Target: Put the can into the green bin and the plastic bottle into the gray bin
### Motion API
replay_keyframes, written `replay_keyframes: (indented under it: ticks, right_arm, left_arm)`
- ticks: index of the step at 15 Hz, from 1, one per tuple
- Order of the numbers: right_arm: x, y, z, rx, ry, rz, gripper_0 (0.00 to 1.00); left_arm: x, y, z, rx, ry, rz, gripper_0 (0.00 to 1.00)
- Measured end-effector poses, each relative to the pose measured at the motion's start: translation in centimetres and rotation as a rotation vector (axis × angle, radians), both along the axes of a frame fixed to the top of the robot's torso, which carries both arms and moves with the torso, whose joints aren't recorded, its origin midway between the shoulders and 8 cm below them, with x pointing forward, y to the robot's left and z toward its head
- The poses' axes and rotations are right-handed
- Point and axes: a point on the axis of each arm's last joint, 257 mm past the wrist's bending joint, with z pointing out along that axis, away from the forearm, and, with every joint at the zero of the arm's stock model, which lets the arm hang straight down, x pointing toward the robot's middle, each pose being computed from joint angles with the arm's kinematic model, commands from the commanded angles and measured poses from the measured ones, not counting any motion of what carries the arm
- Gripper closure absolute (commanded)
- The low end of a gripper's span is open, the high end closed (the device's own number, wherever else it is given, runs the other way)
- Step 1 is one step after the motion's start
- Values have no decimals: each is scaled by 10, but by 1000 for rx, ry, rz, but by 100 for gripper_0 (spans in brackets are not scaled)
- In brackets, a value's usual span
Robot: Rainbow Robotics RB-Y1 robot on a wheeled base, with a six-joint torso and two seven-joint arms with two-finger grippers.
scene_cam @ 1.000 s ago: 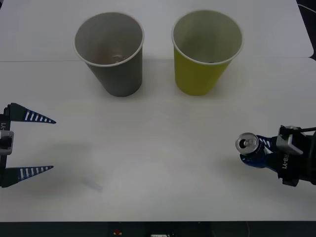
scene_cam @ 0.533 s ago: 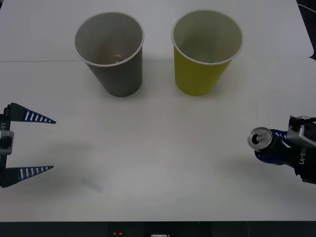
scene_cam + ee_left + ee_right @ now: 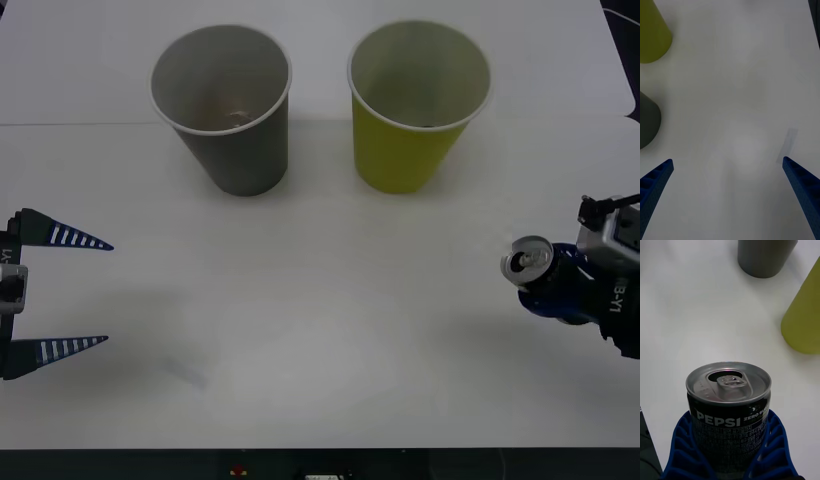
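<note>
White table (image 3: 320,330): my right gripper (image 3: 545,285) pinches the can (image 3: 527,262) upright; my left gripper (image 3: 85,292), fingers spread, waits at table's left edge.

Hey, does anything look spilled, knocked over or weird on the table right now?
Nothing stands out. The gray bin and green bin stand upright; the right gripper holds the can upright. The left gripper hangs open at the table's left.

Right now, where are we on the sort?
Done: something small already lies in the gray bin, though what it is can't be told. In hand: the right gripper is shut on the can, held upright over the table's right side. Left: dropping it into the green bin. The left gripper waits open at the left edge.
</note>
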Motion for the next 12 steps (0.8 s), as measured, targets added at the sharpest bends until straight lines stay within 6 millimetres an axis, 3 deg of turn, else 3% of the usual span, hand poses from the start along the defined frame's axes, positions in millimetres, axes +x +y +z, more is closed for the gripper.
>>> replay_keyframes:
  ticks: [6, 12]
  right_arm:
    - [29, 19, 43, 74, 2, -96, 100]
    - [75, 20, 88, 143, -42, -149, 100]
  left_arm:
    - [0, 0, 0, 0, 0, 0, 0]
    - [0, 0, 0, 0, 0, 0, 0]
